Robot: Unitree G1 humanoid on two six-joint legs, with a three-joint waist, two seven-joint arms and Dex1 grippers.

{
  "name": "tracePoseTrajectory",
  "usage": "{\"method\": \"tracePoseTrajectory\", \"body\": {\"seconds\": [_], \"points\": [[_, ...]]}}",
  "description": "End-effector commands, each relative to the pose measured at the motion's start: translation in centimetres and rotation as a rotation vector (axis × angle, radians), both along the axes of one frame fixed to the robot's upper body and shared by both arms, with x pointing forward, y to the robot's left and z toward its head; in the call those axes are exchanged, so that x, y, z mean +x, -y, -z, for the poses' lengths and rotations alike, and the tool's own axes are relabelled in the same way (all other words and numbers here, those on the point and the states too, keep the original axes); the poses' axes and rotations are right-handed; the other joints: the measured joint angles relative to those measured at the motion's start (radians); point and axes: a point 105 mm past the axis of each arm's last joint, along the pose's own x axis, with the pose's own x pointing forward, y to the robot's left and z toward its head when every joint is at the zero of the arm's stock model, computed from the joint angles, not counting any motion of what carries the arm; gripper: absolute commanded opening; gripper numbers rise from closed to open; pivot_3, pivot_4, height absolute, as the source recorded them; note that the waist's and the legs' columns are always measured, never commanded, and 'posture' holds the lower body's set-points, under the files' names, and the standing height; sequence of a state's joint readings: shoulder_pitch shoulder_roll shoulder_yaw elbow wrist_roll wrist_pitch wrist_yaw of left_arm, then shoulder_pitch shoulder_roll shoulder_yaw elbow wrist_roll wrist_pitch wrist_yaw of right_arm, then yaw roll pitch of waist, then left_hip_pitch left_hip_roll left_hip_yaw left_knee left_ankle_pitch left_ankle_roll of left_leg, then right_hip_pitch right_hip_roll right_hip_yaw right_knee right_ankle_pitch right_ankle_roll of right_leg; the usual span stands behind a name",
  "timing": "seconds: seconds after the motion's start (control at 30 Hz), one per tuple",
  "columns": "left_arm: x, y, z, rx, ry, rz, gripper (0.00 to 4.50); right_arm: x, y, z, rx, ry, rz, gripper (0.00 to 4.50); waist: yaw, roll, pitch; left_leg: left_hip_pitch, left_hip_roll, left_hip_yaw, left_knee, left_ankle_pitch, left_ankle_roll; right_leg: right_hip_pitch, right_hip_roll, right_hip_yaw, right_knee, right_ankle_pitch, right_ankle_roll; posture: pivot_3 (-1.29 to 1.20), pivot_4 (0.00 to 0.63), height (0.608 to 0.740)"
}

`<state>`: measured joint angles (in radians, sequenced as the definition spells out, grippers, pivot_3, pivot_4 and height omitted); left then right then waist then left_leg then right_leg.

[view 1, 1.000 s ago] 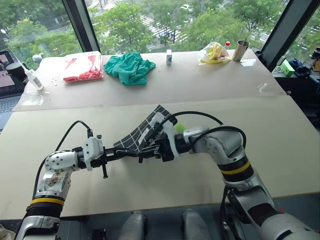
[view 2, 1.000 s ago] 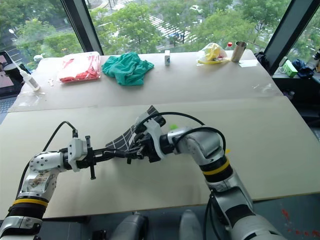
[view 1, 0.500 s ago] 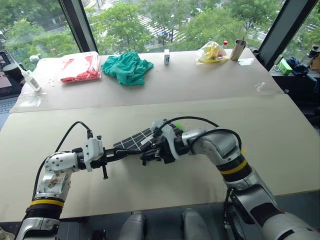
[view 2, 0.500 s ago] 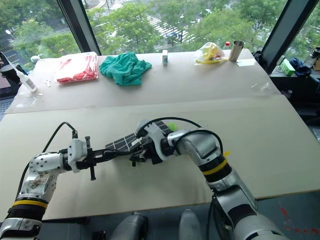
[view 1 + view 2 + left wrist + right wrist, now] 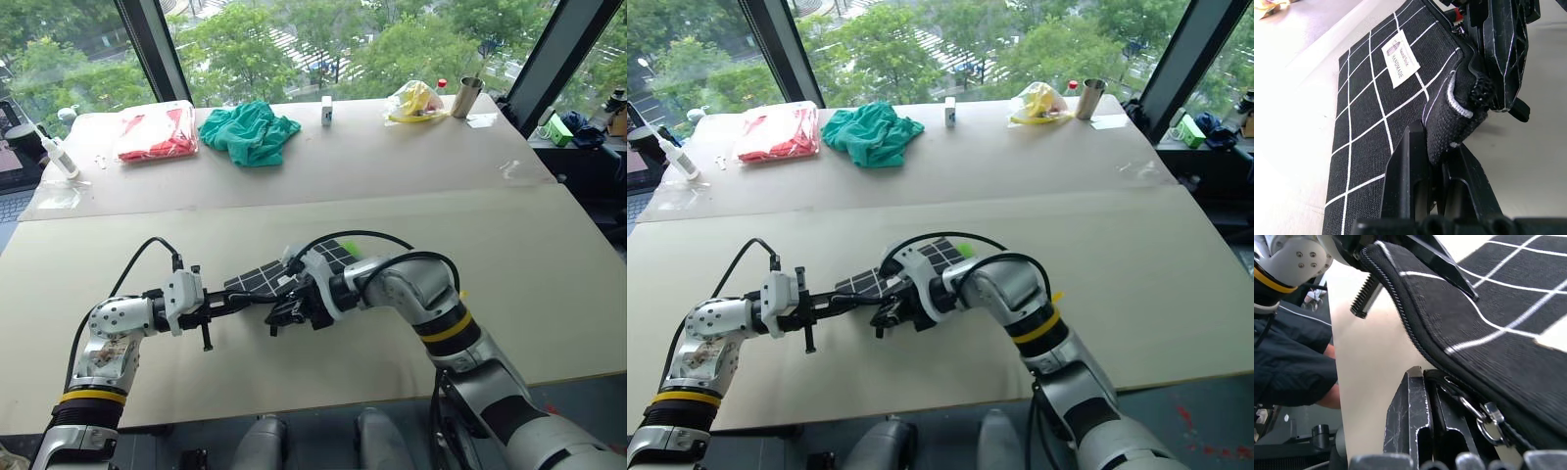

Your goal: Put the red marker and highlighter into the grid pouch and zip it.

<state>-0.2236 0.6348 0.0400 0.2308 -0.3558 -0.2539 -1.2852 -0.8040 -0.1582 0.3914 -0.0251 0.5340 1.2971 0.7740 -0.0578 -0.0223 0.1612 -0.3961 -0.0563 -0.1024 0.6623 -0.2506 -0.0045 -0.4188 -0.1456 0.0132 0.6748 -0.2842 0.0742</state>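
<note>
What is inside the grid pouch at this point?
The grid pouch fabric hides its contents; no red marker can be made out. A green bit, likely the highlighter, shows beside its far end. Left gripper pinches one corner, right gripper the zipper.

Silver-grey arms with yellow-and-black bands, looping black cables, black jaws.

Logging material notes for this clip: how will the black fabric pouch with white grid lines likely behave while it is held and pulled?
The black fabric pouch with white grid lines is probably floppy: its corner bunches between the left gripper fingers. It likely drags rather than rolls, lying flat on the table. Its woven cloth looks grippy, so the right gripper, shut near the zipper pull, should hold.
</note>
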Motion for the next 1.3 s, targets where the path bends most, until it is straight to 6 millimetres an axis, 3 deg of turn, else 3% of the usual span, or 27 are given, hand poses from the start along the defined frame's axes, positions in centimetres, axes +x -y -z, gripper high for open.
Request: {"method": "tracePoseTrajectory", "body": {"seconds": [0.03,0.17,0.27,0.43,0.5,0.63,0.73,0.87,0.97,1.03,1.1,1.3], "points": [[-0.2,0.4,-0.6,-0.011,0.024,0.019,0.00,-0.3,-1.4,-1.2,0.057,0.019,-0.032,0.02,-0.006,0.000,0.000,-0.002,0.000,0.000,0.001,0.000,0.000,-0.002,0.000,0.000,0.002,0.000,0.000,0.00,0.150,0.740],[-0.2,0.5,-0.6,-0.014,0.024,0.018,0.00,-0.1,-1.6,-1.4,0.067,0.029,-0.019,0.02,-0.008,0.000,0.000,-0.004,0.000,-0.001,0.002,0.005,-0.008,-0.003,0.000,0.000,0.006,0.000,0.000,0.00,0.150,0.740],[-0.2,0.6,-0.5,-0.014,0.022,0.018,0.00,0.8,-0.6,-1.7,0.072,0.086,0.018,0.02,-0.008,0.000,0.000,-0.004,0.000,-0.001,0.002,0.005,-0.008,-0.003,0.000,0.000,0.006,0.000,0.000,0.00,0.150,0.740],[-0.1,0.7,-0.5,-0.016,0.026,0.017,0.00,2.3,2.1,-3.5,0.104,0.115,0.079,1.87,-0.008,0.000,0.000,-0.004,0.000,-0.001,0.002,0.005,-0.008,-0.003,0.000,0.000,0.006,0.000,0.000,0.00,0.150,0.740],[0.1,0.7,-0.6,-0.017,0.035,0.013,0.00,2.6,4.0,-5.5,0.156,0.136,0.102,2.06,-0.006,0.000,0.000,-0.005,-0.001,-0.001,0.002,0.005,-0.008,-0.003,0.000,0.000,0.006,0.000,0.000,0.00,0.150,0.740],[0.5,0.5,-1.1,-0.021,0.054,0.000,0.00,1.4,6.8,-7.9,0.219,0.202,0.097,2.06,-0.003,0.000,0.000,-0.007,-0.001,-0.001,0.004,0.003,-0.005,-0.004,0.000,-0.001,0.005,0.000,0.000,0.00,0.150,0.740],[0.7,0.0,-2.2,-0.060,0.078,-0.022,0.00,-1.5,10.2,-9.4,0.242,0.345,0.043,2.06,0.001,0.000,0.000,-0.007,0.000,-0.002,0.004,0.000,0.000,-0.004,0.000,-0.002,0.005,0.000,0.000,0.00,0.150,0.740],[0.6,-0.4,-2.8,-0.073,0.081,-0.027,0.00,-0.9,14.0,-9.4,0.114,0.518,0.163,2.06,0.009,0.000,0.000,-0.009,-0.001,0.000,0.007,-0.001,0.002,-0.003,-0.001,-0.002,0.004,0.000,0.000,0.00,0.150,0.740],[0.5,-0.5,-3.1,-0.079,0.082,-0.027,0.00,3.1,19.2,-9.2,-0.081,0.715,0.414,2.06,0.015,0.000,0.000,-0.007,-0.001,0.002,0.011,-0.001,0.002,-0.002,0.000,-0.001,0.002,0.000,0.000,0.00,0.150,0.740],[0.5,-0.5,-3.3,-0.088,0.082,-0.028,0.00,4.7,21.8,-9.3,-0.164,0.801,0.525,2.06,0.018,-0.001,0.000,-0.007,-0.001,0.003,0.013,-0.001,0.002,-0.001,0.000,-0.001,0.003,0.000,0.000,0.00,0.150,0.740],[0.6,-0.5,-3.4,-0.091,0.080,-0.028,0.00,4.8,22.5,-8.3,-0.224,0.819,0.516,2.06,0.022,-0.001,0.000,-0.008,-0.001,0.004,0.014,-0.001,0.003,-0.001,0.000,0.000,0.003,0.000,0.000,0.00,0.150,0.740],[0.7,-0.3,-3.4,-0.098,0.078,-0.028,0.00,3.6,21.8,-3.8,-0.325,0.781,0.400,2.06,0.019,-0.001,0.000,-0.008,-0.001,0.004,0.014,-0.002,0.004,-0.002,0.000,0.000,0.004,0.000,0.000,0.00,0.150,0.740]]}}
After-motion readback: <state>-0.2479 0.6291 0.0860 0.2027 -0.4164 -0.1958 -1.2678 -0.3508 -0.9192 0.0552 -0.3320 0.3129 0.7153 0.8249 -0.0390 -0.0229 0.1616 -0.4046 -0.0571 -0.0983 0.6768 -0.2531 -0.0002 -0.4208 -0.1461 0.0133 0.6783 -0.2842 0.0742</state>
